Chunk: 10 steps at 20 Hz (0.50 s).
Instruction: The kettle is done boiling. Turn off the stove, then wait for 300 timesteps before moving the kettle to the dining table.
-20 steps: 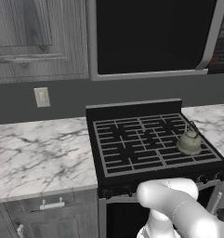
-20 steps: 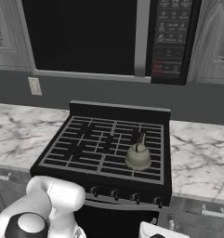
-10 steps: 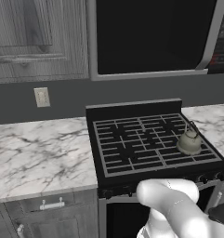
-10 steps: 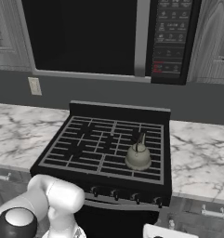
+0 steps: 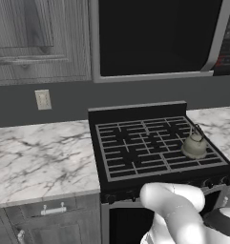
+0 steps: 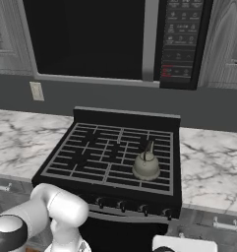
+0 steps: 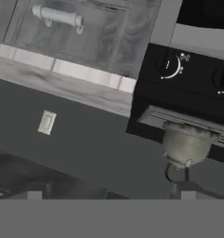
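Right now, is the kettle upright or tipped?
Upright: the kettle sits flat on the stove grate at its front right, handle arching overhead.

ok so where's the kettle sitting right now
The kettle sits on the stove, on the front right part of the grates, just behind the knob row; in the left base view it is near the stove's right edge.

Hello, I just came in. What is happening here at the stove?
A white robot arm stands in front of the black gas stove, held low near the oven front. It handles nothing at this moment. The small grey kettle sits on the front right burner, untouched. The hand camera, rolled upside down, looks at the front knobs with the kettle beyond them. Whether the pincer is open cannot be told from these pictures.
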Available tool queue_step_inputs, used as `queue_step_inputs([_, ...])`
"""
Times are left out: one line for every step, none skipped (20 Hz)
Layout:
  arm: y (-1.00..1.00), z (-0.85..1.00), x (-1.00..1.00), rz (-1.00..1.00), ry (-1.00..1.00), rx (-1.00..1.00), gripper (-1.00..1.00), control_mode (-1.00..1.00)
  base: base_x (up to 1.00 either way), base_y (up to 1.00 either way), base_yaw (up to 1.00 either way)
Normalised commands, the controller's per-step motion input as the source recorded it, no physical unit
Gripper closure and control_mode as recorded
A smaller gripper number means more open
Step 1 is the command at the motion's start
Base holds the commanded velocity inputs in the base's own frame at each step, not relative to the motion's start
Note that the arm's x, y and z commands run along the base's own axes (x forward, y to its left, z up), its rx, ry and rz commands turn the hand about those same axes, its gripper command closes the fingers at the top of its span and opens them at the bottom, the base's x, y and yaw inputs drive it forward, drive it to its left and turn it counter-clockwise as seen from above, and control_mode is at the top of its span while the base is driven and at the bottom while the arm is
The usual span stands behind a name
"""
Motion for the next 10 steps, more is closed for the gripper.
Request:
queue_step_inputs([0.00, 0.56, -0.08, 0.02, 0.00, -0.19, -1.00, -1.00, 0.00, 0.00, 0.00])
queue_step_inputs([0.00, 0.59, -0.05, 0.02, 0.00, -0.19, -1.00, -1.00, 0.00, 0.00, 0.00])
queue_step_inputs([0.00, 0.60, -0.01, 0.02, 0.00, -0.20, -1.00, -1.00, 0.00, 0.00, 0.00])
queue_step_inputs([0.00, 0.62, 0.00, 0.02, 0.00, -0.21, -1.00, -1.00, 0.00, 0.00, 0.00])
queue_step_inputs([0.00, 0.65, 0.00, 0.02, 0.00, -0.21, -1.00, -1.00, 0.00, 0.00, 0.00])
queue_step_inputs([0.00, 0.66, 0.00, 0.03, 0.00, -0.21, -1.00, -1.00, 0.00, 0.00, 0.00])
queue_step_inputs([0.00, 0.64, 0.00, 0.03, 0.00, -0.21, -1.00, -1.00, 0.00, 0.00, 0.00])
queue_step_inputs([0.00, 0.64, 0.00, 0.04, 0.00, -0.22, -1.00, -1.00, 0.00, 0.00, 0.00])
queue_step_inputs([0.00, 0.61, 0.00, 0.05, 0.00, -0.22, -1.00, -1.00, 0.00, 0.00, 0.00])
queue_step_inputs([0.00, 0.55, 0.00, 0.06, 0.00, -0.22, -1.00, -1.00, 0.00, 0.00, 0.00])
